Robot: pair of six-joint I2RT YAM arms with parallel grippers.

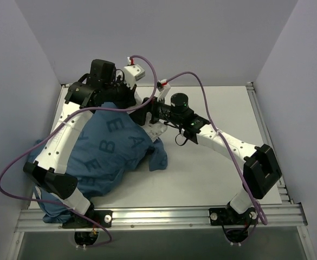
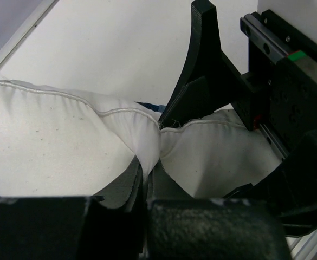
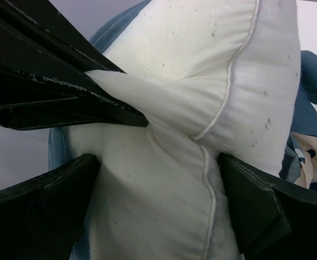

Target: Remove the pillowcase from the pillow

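Grey-walled booth, white desk (image 1: 228, 162). On desk's left half, rumpled pillowcase (image 1: 115, 146). Toward desk's back middle, bare pillow (image 2: 50, 141) end poking out. Left end effector (image 2: 147, 173) pinched tight on pillow's seam; right end effector (image 3: 158, 160) open around same corner, fingers closing on both sides.

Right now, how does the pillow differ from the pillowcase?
The pillow is plain white; the pillowcase is dark blue with printed letters. The pillow is pinched by the left gripper; the pillowcase lies slack and crumpled. The pillow barely shows from above; the pillowcase sprawls over the left side of the table. Both are soft cloth.
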